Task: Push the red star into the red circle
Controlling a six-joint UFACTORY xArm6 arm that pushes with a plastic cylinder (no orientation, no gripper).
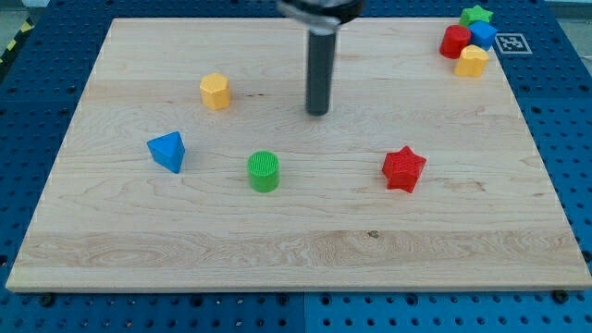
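Note:
The red star (403,169) lies on the wooden board (296,250) right of the middle. The red circle (455,42) sits at the view's top right, packed in a cluster with other blocks. My tip (317,113) rests on the board near the top middle, up and to the left of the red star and well apart from it. It touches no block.
A green star (475,15), a blue cube (483,36) and a yellow block (472,61) crowd the red circle at the top right corner. A yellow hexagon (215,92), a blue triangle (167,151) and a green cylinder (264,171) lie on the left half.

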